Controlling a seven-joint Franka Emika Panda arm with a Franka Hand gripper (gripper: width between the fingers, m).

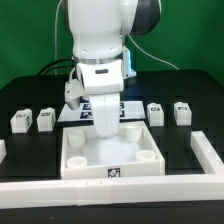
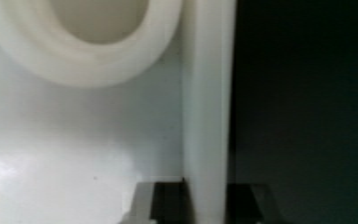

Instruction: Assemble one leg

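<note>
My gripper (image 1: 105, 124) points straight down at the back wall of the large white tray (image 1: 110, 172) with round corner sockets. In the wrist view my gripper (image 2: 211, 192) straddles the tray's thin upright wall (image 2: 213, 90), one dark finger (image 2: 169, 206) on each side and pressed against it. A round socket (image 2: 91, 38) of the tray shows inside the wall. Several small white legs with marker tags lie on the black table. Two are at the exterior view's left (image 1: 20, 121) (image 1: 46, 119) and two at its right (image 1: 155, 113) (image 1: 181, 110).
The marker board (image 1: 78, 112) lies behind the tray, partly hidden by the arm. A white raised border (image 1: 120, 193) runs along the front of the table and up the exterior view's right side (image 1: 207, 150).
</note>
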